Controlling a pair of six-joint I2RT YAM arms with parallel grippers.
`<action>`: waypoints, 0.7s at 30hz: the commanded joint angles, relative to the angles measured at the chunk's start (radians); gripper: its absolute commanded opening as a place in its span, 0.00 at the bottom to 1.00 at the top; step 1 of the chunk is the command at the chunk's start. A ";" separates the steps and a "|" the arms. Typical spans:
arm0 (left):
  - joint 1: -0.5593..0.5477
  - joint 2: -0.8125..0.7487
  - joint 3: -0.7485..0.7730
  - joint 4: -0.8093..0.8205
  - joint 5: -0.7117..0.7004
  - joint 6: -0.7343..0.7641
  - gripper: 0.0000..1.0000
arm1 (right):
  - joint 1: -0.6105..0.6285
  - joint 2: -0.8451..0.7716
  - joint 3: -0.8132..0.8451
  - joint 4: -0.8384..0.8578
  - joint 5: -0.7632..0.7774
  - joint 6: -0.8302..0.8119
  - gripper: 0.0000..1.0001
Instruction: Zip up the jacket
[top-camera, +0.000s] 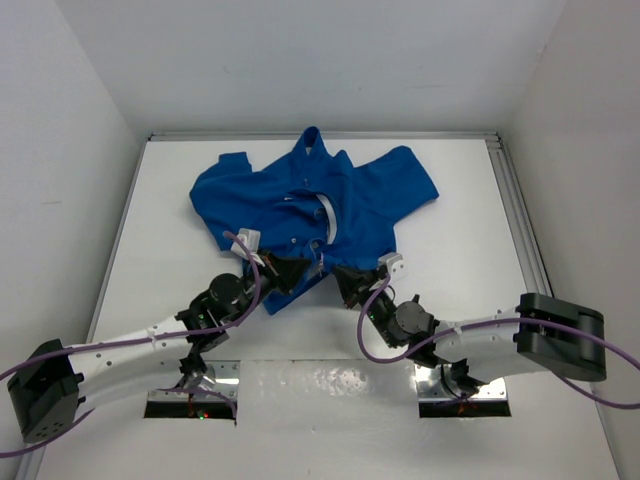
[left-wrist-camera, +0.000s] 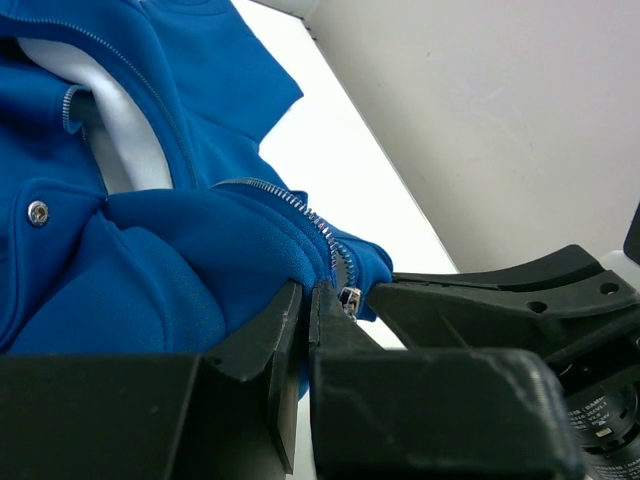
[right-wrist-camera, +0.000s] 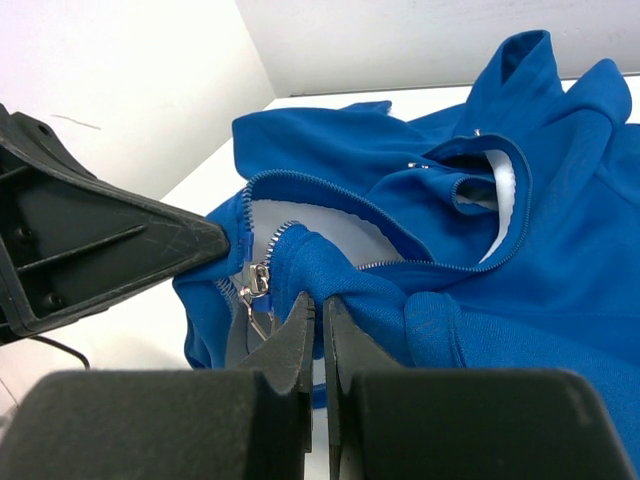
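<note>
Lying across the far middle of the white table (top-camera: 470, 250), the jacket (top-camera: 290, 195) is spread front up, with its collar (top-camera: 311, 141) toward the far edge and its hem toward the arm bases. The front stands open along most of its length, and pale lining (right-wrist-camera: 300, 225) shows in the gap. The left arm (top-camera: 130, 345) and the right arm (top-camera: 470, 330) reach in from the near edge and meet at the hem, side by side.

The left gripper (left-wrist-camera: 308, 296) is clenched on blue fabric at the bottom of one front edge, jaws together with cloth pinched at their tips. The right gripper (right-wrist-camera: 320, 305) is likewise clamped on a fold of fabric at the bottom of the other front edge, jaws together. The two grippers are near each other; contact between them cannot be confirmed.

The zipper (right-wrist-camera: 430, 263) teeth run up both edges, parted above the hem. The small metal pull (right-wrist-camera: 256, 282) sits low at the hem and hangs just beside the right gripper's fingers, not visibly between them.
</note>
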 joint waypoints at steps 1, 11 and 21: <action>-0.017 -0.007 0.015 0.090 0.023 0.006 0.00 | 0.007 0.003 0.042 0.064 0.005 -0.009 0.00; -0.022 0.004 0.018 0.093 0.030 0.005 0.00 | 0.009 0.006 0.053 0.053 0.007 -0.013 0.00; -0.025 0.001 0.012 0.102 0.024 0.003 0.00 | 0.009 0.011 0.062 0.036 0.021 -0.015 0.00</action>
